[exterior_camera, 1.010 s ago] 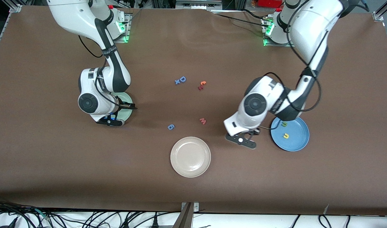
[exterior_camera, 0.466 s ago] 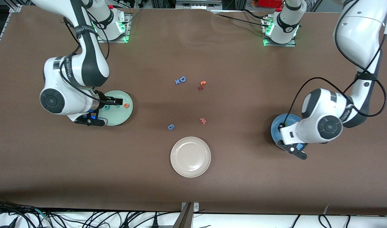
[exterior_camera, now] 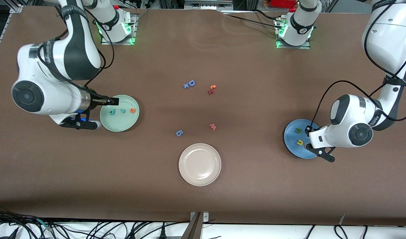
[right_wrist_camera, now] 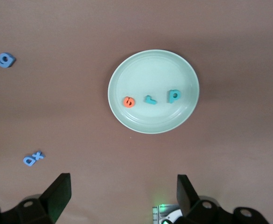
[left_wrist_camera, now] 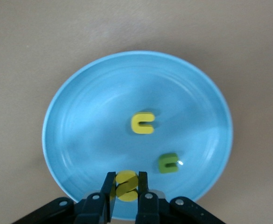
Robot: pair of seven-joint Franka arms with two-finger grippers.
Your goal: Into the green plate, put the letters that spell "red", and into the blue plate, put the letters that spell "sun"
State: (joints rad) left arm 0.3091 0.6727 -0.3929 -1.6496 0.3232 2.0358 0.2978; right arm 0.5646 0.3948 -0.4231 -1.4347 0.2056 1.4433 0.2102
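Note:
The green plate (exterior_camera: 121, 123) (right_wrist_camera: 150, 74) holds a teal "d" (exterior_camera: 112, 112) (right_wrist_camera: 174, 96), a teal "r" (exterior_camera: 123, 111) (right_wrist_camera: 149, 99) and an orange "e" (exterior_camera: 132, 110) (right_wrist_camera: 128, 101). My right gripper (exterior_camera: 110, 99) (right_wrist_camera: 122, 186) hangs open and empty over that plate's rim, toward the right arm's end. In the blue plate (exterior_camera: 291, 136) (left_wrist_camera: 94, 121) lie a yellow "u" (exterior_camera: 300, 142) (left_wrist_camera: 142, 123) and an olive "n" (exterior_camera: 298, 130) (left_wrist_camera: 168, 163). My left gripper (left_wrist_camera: 126, 182) is shut on the yellow "s" (left_wrist_camera: 126, 185) over the blue plate's edge.
A beige plate (exterior_camera: 199, 167) sits near the front camera at mid-table. Loose letters lie between the plates: a blue "D" with a small "x" (exterior_camera: 189, 84), a red-orange pair (exterior_camera: 212, 89), a pink "w" (exterior_camera: 212, 126) and a blue "6" shape (exterior_camera: 179, 133).
The left arm swung from beside the blue plate to over it. The right arm drew back off the green plate toward its end of the table, uncovering the three letters.

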